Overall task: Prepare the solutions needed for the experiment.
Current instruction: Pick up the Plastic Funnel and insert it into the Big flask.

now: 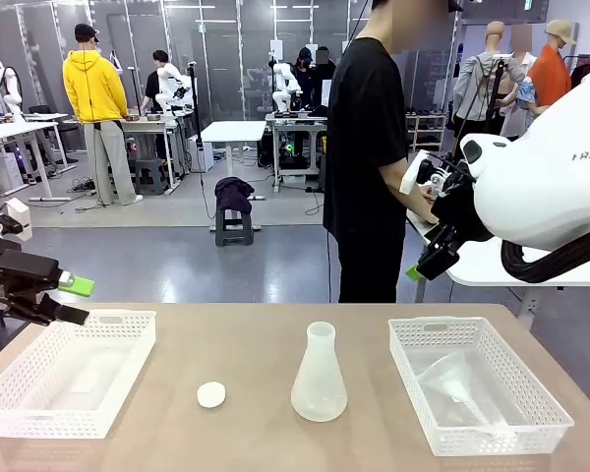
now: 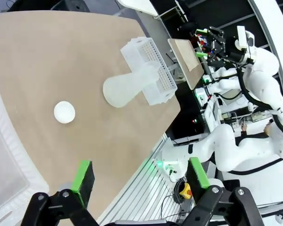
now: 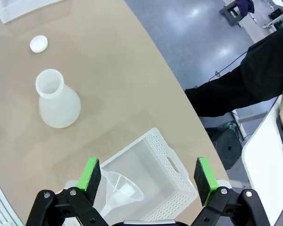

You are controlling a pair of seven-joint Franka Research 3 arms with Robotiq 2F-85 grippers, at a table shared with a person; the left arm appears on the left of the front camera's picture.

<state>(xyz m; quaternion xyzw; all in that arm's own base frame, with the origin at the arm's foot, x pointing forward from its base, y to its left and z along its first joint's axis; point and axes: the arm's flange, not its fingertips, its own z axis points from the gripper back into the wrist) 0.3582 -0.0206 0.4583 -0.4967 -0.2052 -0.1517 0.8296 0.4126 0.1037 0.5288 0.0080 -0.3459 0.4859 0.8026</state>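
Tabletop [image 1: 256, 339], person [image 1: 366, 147] standing at the far side, turned toward a table on the right.

Flask [image 1: 319, 379]: frosted, upright, open-mouthed, near the middle of the tabletop and a little to the right. Its base looks faintly tinted. Cannot tell whether it holds any liquid.

Cap [image 1: 211, 394]: small, white and round, lying flat left of the flask and apart from it.

Left basket [image 1: 108, 320]: white, at the left edge.

Right basket [image 1: 438, 325]: white, right of the flask, with a clear funnel [image 1: 459, 380] lying inside.

Left pincer [image 2: 140, 176]: spread wide with nothing between the pads, hanging off the tabletop's left side above the left basket's far corner.

Right pincer [image 3: 147, 176]: spread wide and empty, raised high over the right basket, well clear of the flask.
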